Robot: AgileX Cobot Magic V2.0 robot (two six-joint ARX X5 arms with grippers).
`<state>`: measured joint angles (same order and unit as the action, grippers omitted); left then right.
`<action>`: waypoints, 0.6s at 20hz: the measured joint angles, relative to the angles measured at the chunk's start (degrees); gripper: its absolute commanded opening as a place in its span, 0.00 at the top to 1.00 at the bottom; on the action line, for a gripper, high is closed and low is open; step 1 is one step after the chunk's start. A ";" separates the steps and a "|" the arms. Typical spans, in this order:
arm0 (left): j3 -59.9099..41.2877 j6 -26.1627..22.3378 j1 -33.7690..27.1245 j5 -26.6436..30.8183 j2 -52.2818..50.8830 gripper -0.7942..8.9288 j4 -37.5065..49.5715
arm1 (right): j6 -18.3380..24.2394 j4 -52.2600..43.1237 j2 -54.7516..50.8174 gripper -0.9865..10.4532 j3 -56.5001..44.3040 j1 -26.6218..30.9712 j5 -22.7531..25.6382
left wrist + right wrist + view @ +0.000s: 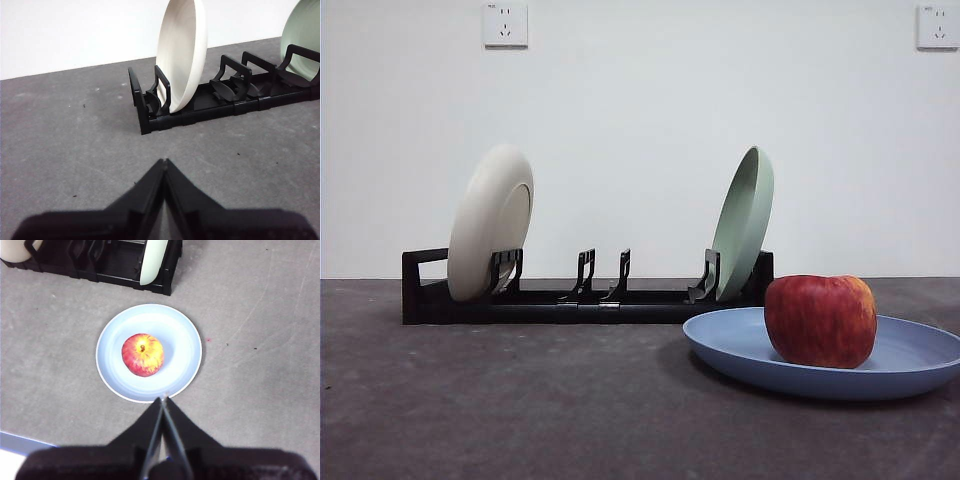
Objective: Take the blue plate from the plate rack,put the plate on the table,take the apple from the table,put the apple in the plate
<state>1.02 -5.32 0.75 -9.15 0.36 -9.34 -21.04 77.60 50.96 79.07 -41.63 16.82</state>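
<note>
The blue plate (900, 365) lies flat on the table (520, 410) at the right, in front of the plate rack (580, 300). The apple (820, 320) sits upright in the plate, near its middle (142, 354). The plate also shows in the right wrist view (175, 360). My right gripper (163, 401) is shut and empty, high above the plate's near rim. My left gripper (164, 162) is shut and empty, low over the bare table in front of the rack's handle end (137, 100). Neither gripper shows in the front view.
A cream-white plate (490, 222) stands in the rack's left slot and a pale green plate (745, 222) in its right slot; the middle holders are empty. A pale table edge (20, 445) shows near the right arm.
</note>
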 measured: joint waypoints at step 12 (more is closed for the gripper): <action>0.00 0.00 0.00 0.02 1.73 0.92 0.00 | 0.00 -0.02 1.05 0.91 0.00 0.02 1.40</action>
<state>1.02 -5.32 0.75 -9.13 2.09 -9.34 -21.04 77.58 52.01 79.07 -41.60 18.22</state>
